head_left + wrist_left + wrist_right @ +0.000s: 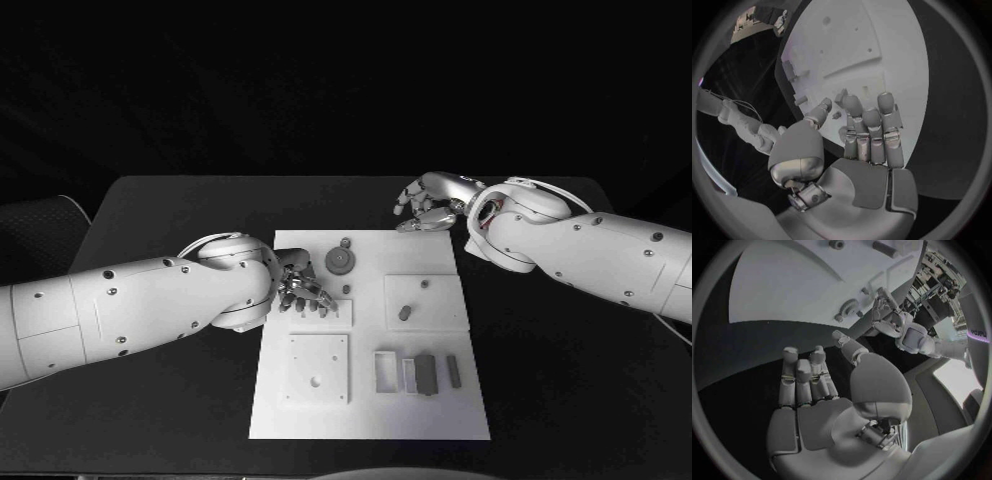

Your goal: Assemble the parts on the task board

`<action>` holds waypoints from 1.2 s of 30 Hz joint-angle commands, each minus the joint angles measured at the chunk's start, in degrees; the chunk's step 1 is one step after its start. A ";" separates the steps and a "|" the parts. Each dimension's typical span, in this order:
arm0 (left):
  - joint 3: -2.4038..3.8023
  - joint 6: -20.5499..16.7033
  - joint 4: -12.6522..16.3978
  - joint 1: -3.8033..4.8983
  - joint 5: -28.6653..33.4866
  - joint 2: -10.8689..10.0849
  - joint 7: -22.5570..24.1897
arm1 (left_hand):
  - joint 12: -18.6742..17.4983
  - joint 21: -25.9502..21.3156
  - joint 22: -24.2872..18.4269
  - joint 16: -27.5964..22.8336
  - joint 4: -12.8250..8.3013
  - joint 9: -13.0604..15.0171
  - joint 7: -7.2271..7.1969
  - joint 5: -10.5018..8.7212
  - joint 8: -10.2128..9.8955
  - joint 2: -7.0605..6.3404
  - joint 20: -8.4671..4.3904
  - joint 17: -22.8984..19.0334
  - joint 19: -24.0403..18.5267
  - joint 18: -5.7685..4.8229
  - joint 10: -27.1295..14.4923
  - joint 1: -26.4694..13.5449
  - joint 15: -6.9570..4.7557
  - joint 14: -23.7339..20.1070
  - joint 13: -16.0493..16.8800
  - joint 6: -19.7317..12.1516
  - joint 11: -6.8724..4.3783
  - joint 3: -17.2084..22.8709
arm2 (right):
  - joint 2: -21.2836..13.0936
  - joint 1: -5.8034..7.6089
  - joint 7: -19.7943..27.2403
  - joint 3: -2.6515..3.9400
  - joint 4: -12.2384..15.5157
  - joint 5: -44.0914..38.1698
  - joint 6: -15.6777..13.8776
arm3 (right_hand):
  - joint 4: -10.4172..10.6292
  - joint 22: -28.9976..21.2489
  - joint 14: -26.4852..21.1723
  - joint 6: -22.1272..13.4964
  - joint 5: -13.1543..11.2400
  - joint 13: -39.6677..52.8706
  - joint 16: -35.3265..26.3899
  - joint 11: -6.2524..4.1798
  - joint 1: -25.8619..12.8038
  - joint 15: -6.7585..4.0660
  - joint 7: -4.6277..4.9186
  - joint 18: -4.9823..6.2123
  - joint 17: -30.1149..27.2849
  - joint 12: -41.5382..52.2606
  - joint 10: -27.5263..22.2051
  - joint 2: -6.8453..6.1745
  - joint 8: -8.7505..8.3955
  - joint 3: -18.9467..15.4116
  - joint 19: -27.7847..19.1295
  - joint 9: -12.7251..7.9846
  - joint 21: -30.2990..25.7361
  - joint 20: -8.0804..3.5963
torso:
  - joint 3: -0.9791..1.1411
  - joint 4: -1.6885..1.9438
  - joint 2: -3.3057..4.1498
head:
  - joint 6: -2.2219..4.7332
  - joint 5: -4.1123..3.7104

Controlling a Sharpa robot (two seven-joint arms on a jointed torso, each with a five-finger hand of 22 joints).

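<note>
The white task board [368,410] lies in the middle of the black table. My left hand [303,285] hovers over the board's left edge, fingers spread and empty, just above a raised oblong plate [329,315]. In the left wrist view the left hand [864,137] stretches its fingers toward the board [879,45]. A round grey part [340,262] lies right of that hand. My right hand [428,205] hangs open and empty over the table beyond the board's far right corner. From the right wrist, the right hand [817,390] faces the board [786,285] and the round part [851,306].
A second raised plate [426,300] carries a small grey peg [405,312]. Near the front lie a square plate with a hole [317,368], a white frame [387,370] and grey blocks [423,373]. Bare black table [577,400] surrounds the board.
</note>
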 commanded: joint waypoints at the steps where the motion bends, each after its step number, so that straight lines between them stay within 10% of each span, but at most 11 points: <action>1: 0.01 -0.54 -0.01 -0.01 0.78 0.01 0.13 | -0.24 -0.35 0.74 0.14 1.10 -0.11 0.03 -0.26 -0.35 -0.13 -0.11 -0.14 -0.57 -0.06 -0.50 -1.21 -0.02 -0.41 -0.09 -0.51 0.03 0.03 | -0.04 -0.01 0.27 0.02 0.08 -0.44 0.54 | 0.37 0.69 0.26 0.00 0.29 -0.09 -0.17 0.23 -0.53 -0.23 0.33 0.67 0.03 0.24 -0.33 -0.17 -0.30 0.04 0.08 -0.11 -0.34 0.11 | -0.02 -0.01 0.02 | 0.05 0.02; 14: 0.05 -1.41 -0.68 0.01 3.28 -0.07 0.02 | -0.52 -1.34 0.75 0.33 1.57 -1.38 1.61 -0.19 -4.02 0.84 -0.11 -0.65 -1.66 -0.01 -2.48 -4.63 0.07 -1.76 -0.29 -4.44 1.16 -3.42 | 0.00 -0.01 0.22 0.02 -0.11 -0.44 0.55 | 0.46 0.69 0.25 -0.10 0.29 -0.12 -0.18 0.25 -0.56 -0.21 0.36 0.67 0.03 0.27 -0.34 -0.27 -0.36 0.04 0.08 -0.16 -0.35 0.10 | 0.00 -0.01 0.00 | 0.47 -0.11; 23: 0.05 3.09 -1.13 0.04 3.38 0.52 -1.53 | 1.27 -0.60 1.26 1.89 -2.09 -4.05 2.17 2.37 -6.92 6.61 0.02 -0.66 -1.06 0.02 -2.61 -1.36 0.22 -1.79 0.44 -4.98 1.53 -4.34 | 0.01 -0.01 0.16 0.02 -0.16 -0.44 0.71 | 0.50 0.68 0.25 -0.14 0.30 -0.14 -0.18 0.26 -0.55 -0.20 0.37 0.67 0.03 0.28 -0.35 -0.29 -0.39 0.06 0.08 -0.18 -0.36 0.09 | 0.00 0.00 0.01 | 0.58 -0.23; 36: 0.05 3.65 -1.48 0.05 3.49 1.44 -1.42 | 1.90 -0.08 1.27 2.35 -2.98 -5.06 2.19 2.90 -7.52 8.15 0.08 -1.07 -0.69 -0.14 -2.51 1.56 0.27 -1.54 0.34 -4.20 1.56 -1.40 | 0.19 -0.01 0.12 0.02 -0.27 -0.44 0.87 | 0.55 0.68 0.26 -0.18 0.30 -0.16 -0.18 0.28 -0.53 -0.19 0.38 0.67 0.03 0.30 -0.36 -0.31 -0.41 0.09 0.08 -0.21 -0.36 0.08 | -0.02 0.03 0.00 | 0.44 -0.25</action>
